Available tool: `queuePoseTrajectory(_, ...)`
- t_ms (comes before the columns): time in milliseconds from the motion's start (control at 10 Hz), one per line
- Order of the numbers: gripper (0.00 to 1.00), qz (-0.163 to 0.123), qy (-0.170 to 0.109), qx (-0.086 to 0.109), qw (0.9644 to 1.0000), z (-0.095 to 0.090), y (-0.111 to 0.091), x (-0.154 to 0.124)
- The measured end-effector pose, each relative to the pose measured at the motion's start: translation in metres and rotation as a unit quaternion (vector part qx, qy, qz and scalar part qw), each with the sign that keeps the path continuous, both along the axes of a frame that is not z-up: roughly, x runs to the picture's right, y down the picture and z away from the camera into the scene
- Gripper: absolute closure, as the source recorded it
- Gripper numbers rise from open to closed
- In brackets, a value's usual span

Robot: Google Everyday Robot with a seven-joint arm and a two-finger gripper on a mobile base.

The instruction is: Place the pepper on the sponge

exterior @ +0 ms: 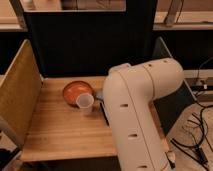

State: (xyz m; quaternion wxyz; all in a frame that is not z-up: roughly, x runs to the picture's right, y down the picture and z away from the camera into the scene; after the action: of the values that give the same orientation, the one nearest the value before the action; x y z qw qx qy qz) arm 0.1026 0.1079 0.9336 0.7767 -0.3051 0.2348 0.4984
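Wooden desk, light plank grain, dimly and warmly lit. Dark back panel stands along its far edge. Tan perforated board lines the left edge, a dark side panel the right. Black cables lie on pale floor beyond the right edge

I see an orange bowl near the back edge of the wooden counter, left of middle. A small translucent cup stands just in front of it, overlapping its rim. A dark bar lies beside the cup. A tan perforated panel lines the left edge. Cables trail beyond the right edge. The gripper is hidden from me.
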Motion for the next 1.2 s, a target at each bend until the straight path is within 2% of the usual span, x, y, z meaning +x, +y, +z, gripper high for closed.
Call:
queuePoseTrajectory(100, 0.45, 0.000, -0.005, -0.004, 1.0000, 0.000, 0.004, -0.003)
queuePoseTrajectory(200, 0.59, -0.001, -0.011, -0.006, 0.9999, 0.001, 0.006, -0.006)
queuePoseTrajectory(400, 0.76, -0.002, -0.014, -0.002, 0.9999, 0.000, 0.002, -0.005)
queuePoseTrajectory(600, 0.97, -0.001, -0.012, 0.014, 0.9998, -0.006, -0.014, -0.003)
queuePoseTrajectory(800, 1.00, -0.002, -0.012, 0.035, 0.9993, -0.019, -0.034, -0.004)
queuePoseTrajectory(900, 1.00, -0.002, -0.020, 0.047, 0.9987, -0.031, -0.046, -0.011)
queuePoseTrajectory(1100, 1.00, -0.006, -0.045, 0.057, 0.9973, -0.046, -0.055, -0.027)
queuePoseTrajectory(1200, 1.00, -0.017, -0.067, 0.063, 0.9956, -0.056, -0.059, -0.044)
